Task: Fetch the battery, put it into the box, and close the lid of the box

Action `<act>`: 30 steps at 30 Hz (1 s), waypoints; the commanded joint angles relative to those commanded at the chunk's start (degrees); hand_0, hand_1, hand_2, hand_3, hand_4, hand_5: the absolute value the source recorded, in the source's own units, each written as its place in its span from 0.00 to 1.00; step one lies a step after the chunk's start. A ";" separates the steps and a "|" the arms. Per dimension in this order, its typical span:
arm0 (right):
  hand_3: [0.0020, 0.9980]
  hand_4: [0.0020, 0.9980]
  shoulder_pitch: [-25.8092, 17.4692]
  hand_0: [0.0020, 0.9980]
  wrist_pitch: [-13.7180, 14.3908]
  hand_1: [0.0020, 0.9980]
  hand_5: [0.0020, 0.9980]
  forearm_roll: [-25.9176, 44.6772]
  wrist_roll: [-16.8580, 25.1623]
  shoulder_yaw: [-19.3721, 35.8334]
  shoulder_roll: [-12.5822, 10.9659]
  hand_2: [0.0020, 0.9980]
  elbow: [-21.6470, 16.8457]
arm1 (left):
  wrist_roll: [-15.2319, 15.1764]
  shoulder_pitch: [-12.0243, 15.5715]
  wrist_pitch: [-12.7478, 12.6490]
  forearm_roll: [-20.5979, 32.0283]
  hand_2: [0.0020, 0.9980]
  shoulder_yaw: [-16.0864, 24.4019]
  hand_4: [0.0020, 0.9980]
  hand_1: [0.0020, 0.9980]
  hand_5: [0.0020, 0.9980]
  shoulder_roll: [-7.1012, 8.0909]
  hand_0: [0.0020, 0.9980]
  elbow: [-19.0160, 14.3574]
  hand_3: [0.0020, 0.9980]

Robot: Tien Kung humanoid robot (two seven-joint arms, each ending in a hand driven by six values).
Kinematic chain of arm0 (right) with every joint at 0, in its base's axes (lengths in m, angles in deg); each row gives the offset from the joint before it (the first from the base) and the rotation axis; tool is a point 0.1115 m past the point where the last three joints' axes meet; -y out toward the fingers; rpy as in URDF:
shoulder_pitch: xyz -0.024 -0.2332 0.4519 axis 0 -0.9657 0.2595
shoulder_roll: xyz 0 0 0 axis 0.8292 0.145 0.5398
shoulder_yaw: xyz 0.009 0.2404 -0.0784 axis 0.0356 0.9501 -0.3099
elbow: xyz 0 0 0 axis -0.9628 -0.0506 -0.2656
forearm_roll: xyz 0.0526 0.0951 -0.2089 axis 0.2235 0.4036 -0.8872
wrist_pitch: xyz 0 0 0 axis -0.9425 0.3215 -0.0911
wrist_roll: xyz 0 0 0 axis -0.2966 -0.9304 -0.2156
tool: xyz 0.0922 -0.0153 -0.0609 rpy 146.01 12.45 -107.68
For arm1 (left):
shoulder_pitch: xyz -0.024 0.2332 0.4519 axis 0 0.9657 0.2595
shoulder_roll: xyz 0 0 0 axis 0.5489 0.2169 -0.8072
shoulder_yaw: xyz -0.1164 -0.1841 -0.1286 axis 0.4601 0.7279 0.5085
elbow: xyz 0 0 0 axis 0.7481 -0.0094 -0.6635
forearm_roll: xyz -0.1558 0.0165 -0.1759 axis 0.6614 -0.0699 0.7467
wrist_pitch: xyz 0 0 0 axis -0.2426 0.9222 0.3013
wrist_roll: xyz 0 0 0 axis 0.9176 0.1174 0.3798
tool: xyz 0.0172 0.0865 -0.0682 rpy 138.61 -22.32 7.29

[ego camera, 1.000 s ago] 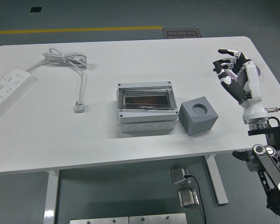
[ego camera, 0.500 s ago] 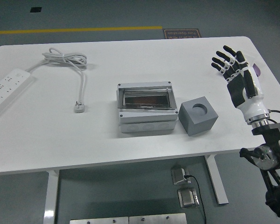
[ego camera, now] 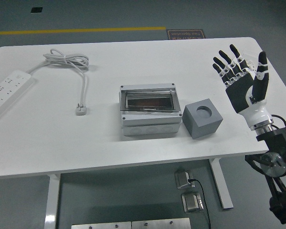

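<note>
Now that the right hand (ego camera: 240,78) has uncurled to a flat, empty spread at the tabletop's (ego camera: 133,143) right edge, nothing is grasped, and no battery can be seen in the grey block (ego camera: 202,118) beside the box (ego camera: 148,110).

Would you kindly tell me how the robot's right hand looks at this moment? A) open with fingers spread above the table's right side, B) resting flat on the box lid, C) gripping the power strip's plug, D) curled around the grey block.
A: the right hand is held up with fingers spread and nothing in it, to the right of the grey block and clear of the box.
</note>
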 joint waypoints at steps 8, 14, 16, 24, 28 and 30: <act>0.80 1.00 0.03 1.00 1.77 1.00 0.98 0.27 -1.35 0.24 0.15 1.00 0.02 | 0.10 0.00 0.02 -0.16 0.67 0.16 0.66 0.68 0.35 0.06 0.68 0.00 0.70; 1.00 1.00 0.02 1.00 3.43 1.00 0.98 -0.83 -1.14 1.02 0.14 1.00 -0.17 | 0.15 0.05 0.05 -0.31 0.67 0.27 0.66 0.68 0.35 0.31 0.68 0.00 0.70; 1.00 1.00 0.05 1.00 3.79 1.00 0.98 -1.02 -1.01 1.02 0.12 1.00 -0.25 | 0.16 0.06 0.03 -0.36 0.67 0.34 0.66 0.68 0.35 0.41 0.68 0.00 0.70; 1.00 1.00 -0.02 1.00 6.84 1.00 1.00 -3.06 -1.25 1.40 0.19 0.91 -0.36 | 0.16 0.04 0.05 -0.53 0.66 0.52 0.66 0.68 0.35 0.45 0.68 0.00 0.70; 0.85 1.00 -0.03 1.00 7.95 1.00 1.00 -3.76 -1.38 1.53 0.26 1.00 -0.31 | 0.18 0.06 0.07 -0.63 0.66 0.60 0.66 0.68 0.35 0.45 0.68 0.00 0.69; 0.85 1.00 -0.09 1.00 8.47 1.00 1.00 -3.97 -1.43 1.53 0.14 1.00 -0.38 | 0.20 0.07 0.08 -0.70 0.66 0.64 0.66 0.68 0.35 0.46 0.68 0.00 0.69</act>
